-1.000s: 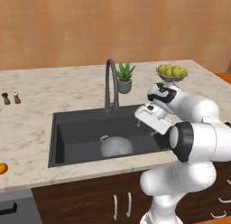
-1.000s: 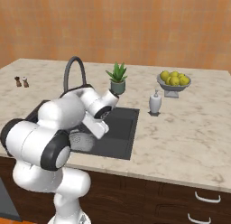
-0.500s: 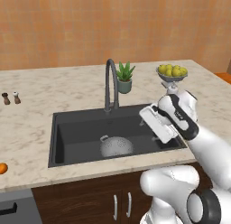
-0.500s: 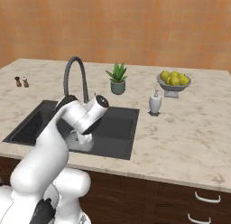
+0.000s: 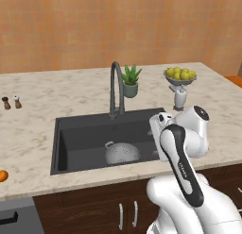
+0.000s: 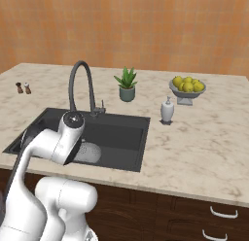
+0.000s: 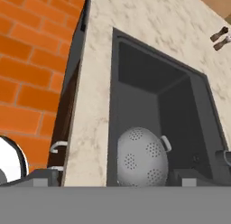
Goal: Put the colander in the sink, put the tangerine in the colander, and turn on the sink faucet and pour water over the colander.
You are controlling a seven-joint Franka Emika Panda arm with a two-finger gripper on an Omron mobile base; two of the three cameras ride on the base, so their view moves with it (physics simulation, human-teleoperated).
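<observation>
The arm has swung aside; gripper spread, empty, above the colander.

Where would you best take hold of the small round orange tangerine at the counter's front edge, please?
Probably across the round middle of the small round orange tangerine, from straight above. It sits alone on the flat speckled counter left of the black sink, so open fingers could straddle it.
</observation>
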